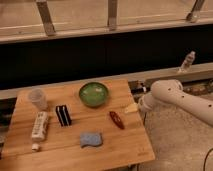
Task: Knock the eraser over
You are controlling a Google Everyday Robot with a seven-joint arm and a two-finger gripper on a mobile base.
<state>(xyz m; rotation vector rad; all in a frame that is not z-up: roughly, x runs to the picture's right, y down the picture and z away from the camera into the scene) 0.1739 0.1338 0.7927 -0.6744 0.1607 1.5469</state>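
Black with white stripes along its length, the eraser (63, 115) stands on the left half of the wooden table (30, 155), and it appears to be upright on its end. The gripper (132, 107) is at the table's right edge, at about the same depth as the eraser, at the tip of the white arm (175, 97) that reaches in from the right. The two are well apart, with the eraser off to the left of the claw. Between them lie the green bowl (93, 94), slightly farther back, and a reddish-brown elongated object (116, 119), slightly nearer, which lies just beside the claw on its lower left. Only a pale tip of the claw shows at the table edge, so I cannot tell whether it is wide or narrow, and it does not appear to touch anything on the table. By count, the table holds at least six things, one of each. They include the eraser, the bowl, the reddish-brown object, a clear cup (37, 98) just behind and to the left of the eraser, a white tube (39, 126) lying just to the eraser's left, and a blue sponge (91, 139) nearer the front edge. Off the table, a single small bottle (187, 61) stands on the ledge at the far right.
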